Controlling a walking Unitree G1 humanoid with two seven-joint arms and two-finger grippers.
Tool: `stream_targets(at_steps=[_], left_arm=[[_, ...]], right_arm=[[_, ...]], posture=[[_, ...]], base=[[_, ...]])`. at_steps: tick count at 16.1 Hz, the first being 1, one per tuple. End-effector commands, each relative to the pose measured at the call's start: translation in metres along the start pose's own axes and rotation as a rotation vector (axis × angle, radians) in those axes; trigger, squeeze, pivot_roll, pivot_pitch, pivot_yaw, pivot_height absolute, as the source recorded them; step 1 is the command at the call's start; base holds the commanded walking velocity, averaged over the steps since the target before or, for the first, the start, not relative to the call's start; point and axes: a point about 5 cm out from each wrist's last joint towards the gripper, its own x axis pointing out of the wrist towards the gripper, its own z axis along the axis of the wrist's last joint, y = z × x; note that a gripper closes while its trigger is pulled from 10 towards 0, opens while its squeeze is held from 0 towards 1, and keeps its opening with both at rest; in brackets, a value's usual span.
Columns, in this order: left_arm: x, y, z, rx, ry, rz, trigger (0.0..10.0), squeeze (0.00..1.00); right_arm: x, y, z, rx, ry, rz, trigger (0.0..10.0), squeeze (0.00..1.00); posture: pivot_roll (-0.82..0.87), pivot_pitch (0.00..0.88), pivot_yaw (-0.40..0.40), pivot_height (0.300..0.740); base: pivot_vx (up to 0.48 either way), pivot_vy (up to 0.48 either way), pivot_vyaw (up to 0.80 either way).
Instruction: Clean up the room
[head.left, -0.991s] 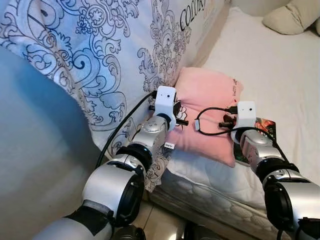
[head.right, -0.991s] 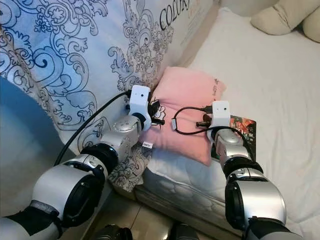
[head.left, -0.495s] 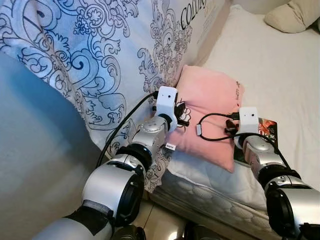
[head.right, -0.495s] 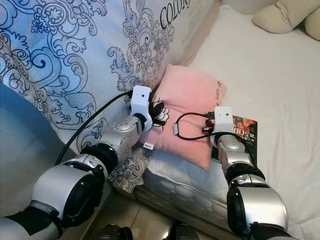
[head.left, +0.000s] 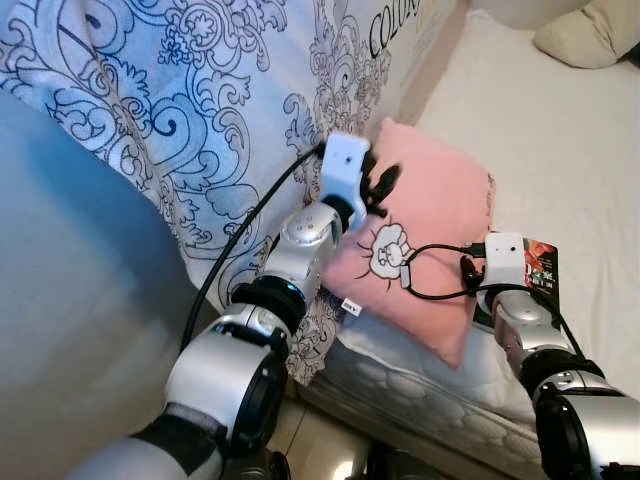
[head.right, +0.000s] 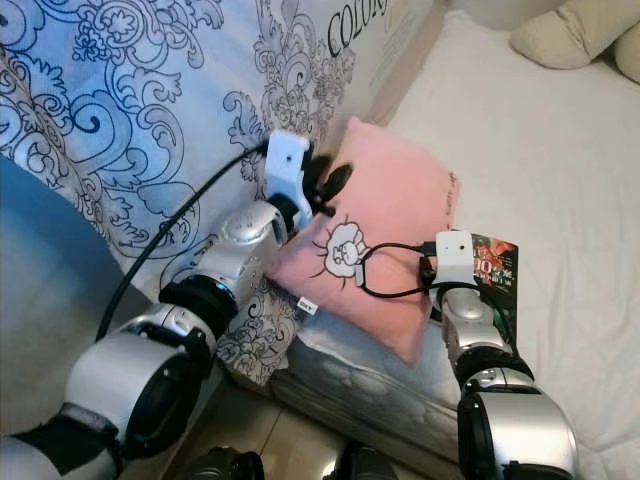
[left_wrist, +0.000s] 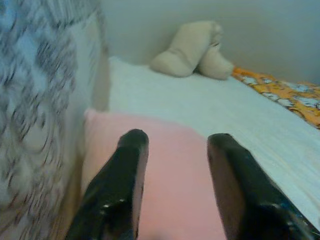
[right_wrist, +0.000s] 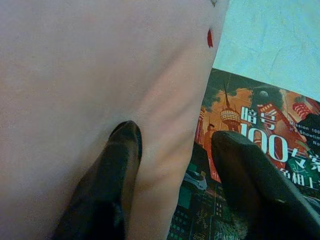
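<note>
- Two grippers of mine are working on the pink pillow (head.left: 430, 240) at the bed's (head.left: 560, 130) near edge.
- I am raising my left gripper (head.left: 378, 185) above it, fingers apart.
- I am keeping my right gripper (right_wrist: 172, 170) spread wide by its right edge, over a book (right_wrist: 250, 145).
- It looks soft, light and floppy, so I am thinking a pinch on an edge fits best.

1 pink pillow (head.left: 430, 235) is counted; 1 book (right_wrist: 260, 165); 2 beige cushions (left_wrist: 192, 50); 1 patterned quilt (head.left: 200, 110); 1 orange printed cloth (left_wrist: 285, 95); 2 grippers, the left gripper (left_wrist: 177, 145) and the right gripper (right_wrist: 175, 137).
</note>
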Motion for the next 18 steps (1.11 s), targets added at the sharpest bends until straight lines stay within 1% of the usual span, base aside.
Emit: stream_targets(at_steps=[1, 3, 5, 6, 7, 9, 10, 11, 12, 13, 14, 15, 16, 17, 18], left_arm=[[-0.004, -0.029, -0.014, -0.017, -0.015, -0.085, 10.0, 1.0], [-0.019, -0.013, -0.006, 0.099, -0.07, -0.078, 10.0, 1.0], [-0.03, -0.002, 0.004, 0.183, -0.107, -0.068, 10.0, 1.0], [-0.036, 0.004, 0.006, 0.214, -0.104, -0.063, 10.0, 1.0], [-0.042, 0.007, 0.005, 0.228, -0.094, -0.057, 10.0, 1.0], [-0.051, 0.012, 0.003, 0.258, -0.074, -0.053, 10.0, 1.0], [-0.061, 0.015, -0.002, 0.277, -0.05, -0.046, 10.0, 1.0], [-0.071, 0.018, -0.009, 0.277, -0.021, -0.023, 10.0, 1.0], [-0.074, 0.019, -0.011, 0.273, -0.011, -0.013, 10.0, 1.0], [-0.093, 0.025, -0.024, 0.227, 0.035, 0.045, 10.0, 1.0], [-0.098, 0.028, -0.028, 0.226, 0.05, 0.086, 10.0, 1.0], [-0.103, 0.033, -0.032, 0.202, 0.064, 0.13, 10.0, 1.0], [-0.119, 0.043, -0.045, 0.109, 0.083, 0.219, 10.0, 0.0], [-0.127, 0.046, -0.054, 0.083, 0.091, 0.26, 10.0, 0.0], [-0.127, 0.045, -0.064, 0.054, 0.116, 0.267, 10.0, 0.0]], right_arm=[[-0.003, 0.001, -0.01, 0.035, 0.013, -0.016, 10.0, 1.0], [-0.005, 0.0, -0.006, 0.088, -0.067, -0.061, 10.0, 1.0], [-0.01, 0.0, 0.001, 0.158, -0.191, -0.095, 10.0, 1.0], [-0.016, 0.002, -0.003, 0.226, -0.238, -0.111, 10.0, 1.0], [-0.022, 0.004, -0.009, 0.264, -0.258, -0.114, 10.0, 1.0], [-0.031, 0.009, -0.021, 0.355, -0.255, -0.105, 10.0, 1.0], [-0.042, 0.012, -0.031, 0.41, -0.256, -0.103, 10.0, 1.0], [-0.055, 0.014, -0.037, 0.42, -0.275, -0.101, 10.0, 1.0], [-0.059, 0.014, -0.038, 0.415, -0.285, -0.099, 10.0, 1.0], [-0.086, 0.018, -0.044, 0.37, -0.322, -0.101, 10.0, 1.0], [-0.094, 0.018, -0.045, 0.343, -0.333, -0.107, 10.0, 1.0], [-0.1, 0.017, -0.044, 0.312, -0.343, -0.114, 10.0, 1.0], [-0.11, 0.017, -0.036, 0.24, -0.392, -0.064, 10.0, 1.0], [-0.111, 0.02, -0.03, 0.151, -0.43, -0.018, 10.0, 0.84], [-0.103, 0.021, -0.032, 0.167, -0.397, -0.035, 10.0, 0.0]], posture=[[0.01, 0.03, -0.006, 0.74], [0.03, 0.0, -0.01, 0.74], [0.04, 0.0, -0.007, 0.74], [0.05, 0.0, 0.0, 0.74], [0.05, 0.0, 0.0, 0.74], [0.05, 0.0, 0.0, 0.74], [0.05, 0.0, 0.0, 0.74], [0.05, 0.0, 0.001, 0.74], [0.05, 0.0, 0.001, 0.74], [0.06, 0.0, -0.005, 0.74], [0.06, 0.0, -0.005, 0.74], [0.06, 0.0, -0.006, 0.74], [0.05, 0.0, -0.006, 0.74], [0.04, 0.0, -0.002, 0.74], [0.03, 0.0, -0.002, 0.74]], base=[[0.0, 0.0, 0.0], [0.0, 0.0, 0.0], [0.0, 0.0, 0.0], [0.0, 0.0, 0.0], [0.0, 0.0, 0.0], [0.0, 0.0, 0.0], [0.0, 0.0, 0.0], [0.0, 0.0, 0.0], [0.0, 0.0, 0.0], [0.0, 0.0, 0.0], [0.0, 0.0, 0.0], [0.0, 0.0, 0.0], [0.0, -0.274, 0.0], [0.0, -0.424, 0.0], [0.0, -0.42, 0.0]])
